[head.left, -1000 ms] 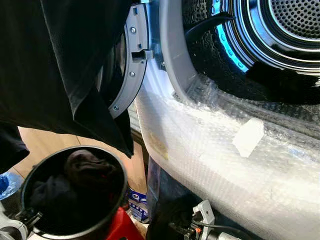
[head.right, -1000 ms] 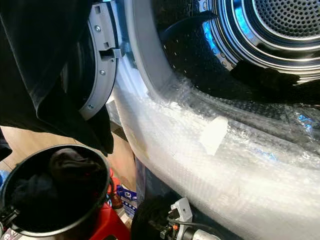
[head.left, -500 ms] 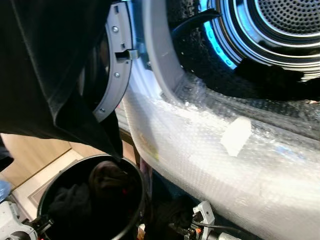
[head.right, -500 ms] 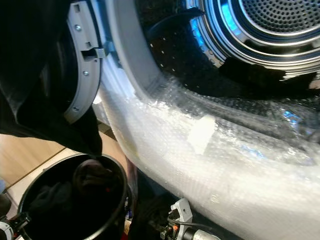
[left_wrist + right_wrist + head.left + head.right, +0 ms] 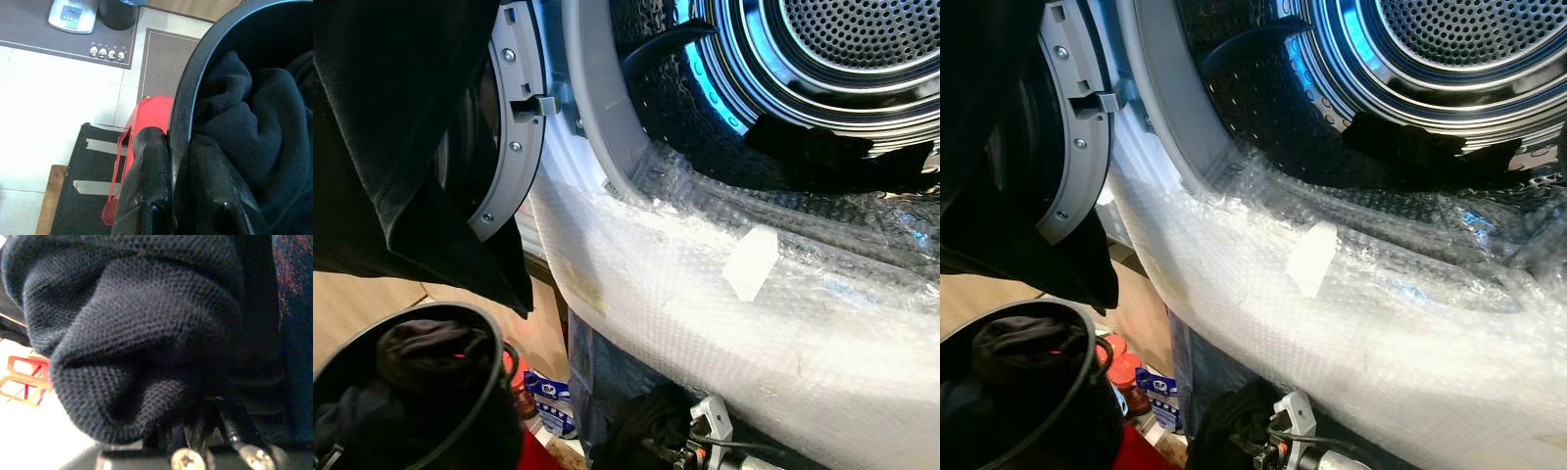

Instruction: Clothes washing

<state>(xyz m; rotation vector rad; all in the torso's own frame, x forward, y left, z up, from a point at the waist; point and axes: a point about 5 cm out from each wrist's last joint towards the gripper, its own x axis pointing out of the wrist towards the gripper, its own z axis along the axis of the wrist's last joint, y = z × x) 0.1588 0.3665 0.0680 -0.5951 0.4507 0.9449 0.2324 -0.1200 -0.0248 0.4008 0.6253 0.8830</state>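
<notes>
My left gripper (image 5: 177, 142) is shut on the rim of a black bucket (image 5: 495, 377), one finger outside the wall and one inside. Dark clothes (image 5: 421, 352) fill the bucket (image 5: 195, 88). To the right, the washing machine's steel drum (image 5: 862, 39) stands open, with dark laundry (image 5: 822, 152) lying at its mouth. Bubble wrap (image 5: 705, 304) covers the machine's front below the opening. Low by the machine, my right gripper is shut on a dark knitted garment (image 5: 137, 333), which bunches over it (image 5: 641, 421) and hides its fingers.
The grey door (image 5: 514, 147) is swung open to the left, with a black cloth (image 5: 401, 127) hanging over it. A red stool (image 5: 146, 127) stands under the bucket. Red-capped bottles (image 5: 1121, 367) and a blue-white pack (image 5: 548, 401) sit on the floor. A scale (image 5: 73, 14) lies on a mat.
The whole view has drifted, sliding the washer leftward. The bucket in my left gripper now sits lower and further left than half a second ago. The right arm stays low.
</notes>
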